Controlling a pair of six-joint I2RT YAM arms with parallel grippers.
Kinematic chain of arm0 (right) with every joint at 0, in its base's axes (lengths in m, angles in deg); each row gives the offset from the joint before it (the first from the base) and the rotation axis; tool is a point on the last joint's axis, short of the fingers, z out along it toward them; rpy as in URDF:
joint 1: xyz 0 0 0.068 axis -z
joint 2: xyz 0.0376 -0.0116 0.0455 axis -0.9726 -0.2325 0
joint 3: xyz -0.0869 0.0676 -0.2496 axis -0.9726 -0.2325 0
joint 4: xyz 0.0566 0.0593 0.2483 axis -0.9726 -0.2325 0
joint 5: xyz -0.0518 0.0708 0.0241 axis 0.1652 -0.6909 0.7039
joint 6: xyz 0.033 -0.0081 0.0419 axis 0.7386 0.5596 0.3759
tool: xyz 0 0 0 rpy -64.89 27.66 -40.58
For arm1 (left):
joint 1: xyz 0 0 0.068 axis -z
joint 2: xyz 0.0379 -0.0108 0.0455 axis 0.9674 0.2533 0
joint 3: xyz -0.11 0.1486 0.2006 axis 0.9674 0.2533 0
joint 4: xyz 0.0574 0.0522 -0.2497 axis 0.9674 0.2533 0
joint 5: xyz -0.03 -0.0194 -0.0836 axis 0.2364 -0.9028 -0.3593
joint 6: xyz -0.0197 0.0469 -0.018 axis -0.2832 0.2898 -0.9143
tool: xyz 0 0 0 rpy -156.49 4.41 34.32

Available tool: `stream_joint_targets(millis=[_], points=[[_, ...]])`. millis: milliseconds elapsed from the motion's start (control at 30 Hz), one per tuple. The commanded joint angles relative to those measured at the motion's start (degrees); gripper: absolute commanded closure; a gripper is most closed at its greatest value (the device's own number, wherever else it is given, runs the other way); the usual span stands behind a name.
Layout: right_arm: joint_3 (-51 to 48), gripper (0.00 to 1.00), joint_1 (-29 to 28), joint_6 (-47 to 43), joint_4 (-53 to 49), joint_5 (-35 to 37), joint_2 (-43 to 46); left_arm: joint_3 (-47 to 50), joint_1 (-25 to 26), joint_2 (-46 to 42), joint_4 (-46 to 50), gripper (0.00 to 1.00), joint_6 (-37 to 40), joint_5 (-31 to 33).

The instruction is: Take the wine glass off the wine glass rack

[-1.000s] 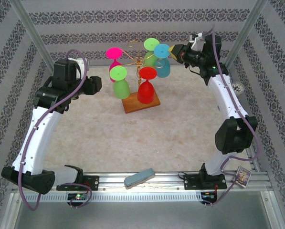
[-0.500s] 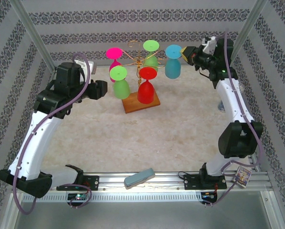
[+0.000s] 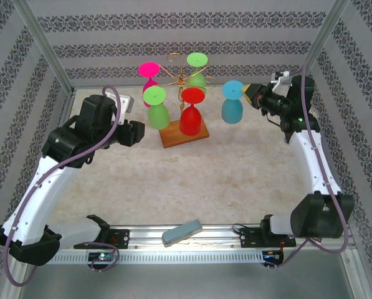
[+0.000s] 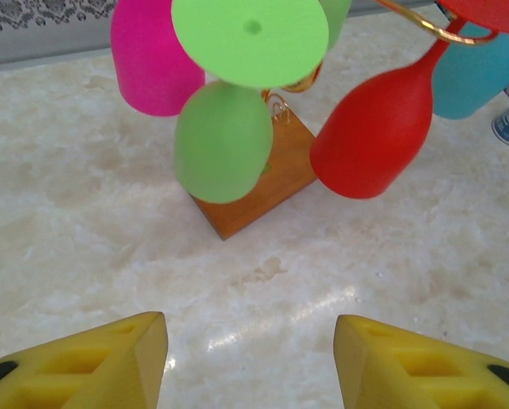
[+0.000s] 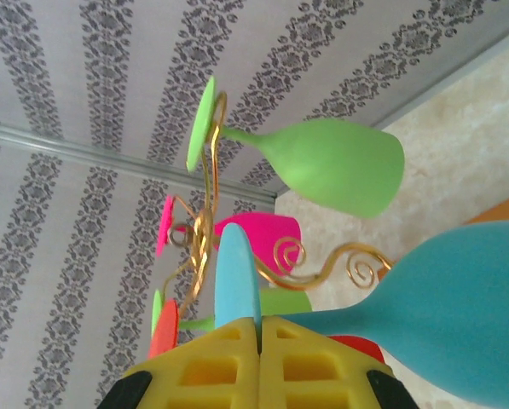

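Marbled tabletop (image 3: 192, 180) with wine glass rack (image 3: 171, 135); tiny card (image 3: 318, 229), perhaps printed, unreadable.

No writing, number or brand can be read anywhere. A small card (image 3: 318, 229) by the right arm's base bears print too small to make out.
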Motion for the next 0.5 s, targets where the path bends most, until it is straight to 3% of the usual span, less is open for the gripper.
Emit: stream_joint_targets(millis=[0,200,300,467], points=[[-3.6,1.00,-1.0,-3.6,-2.1,-0.9,5.6,2.2,2.2,-2.5,4.8,0.48,-3.5,2.8],[-12.6,1.00,-6.6,-5.7,-5.6,0.9,16.2,9.6,5.9,-8.7,5.6,0.50,-8.6,4.0],[-14.7,1.00,-12.8,-8.8,-10.2,3.7,20.1,12.2,7.8,-10.9,5.8,0.52,-11.0,3.7],[-18.3,1.00,-25.0,-13.8,-17.0,14.9,27.1,18.4,11.2,-15.3,3.6,0.52,-15.1,3.4]])
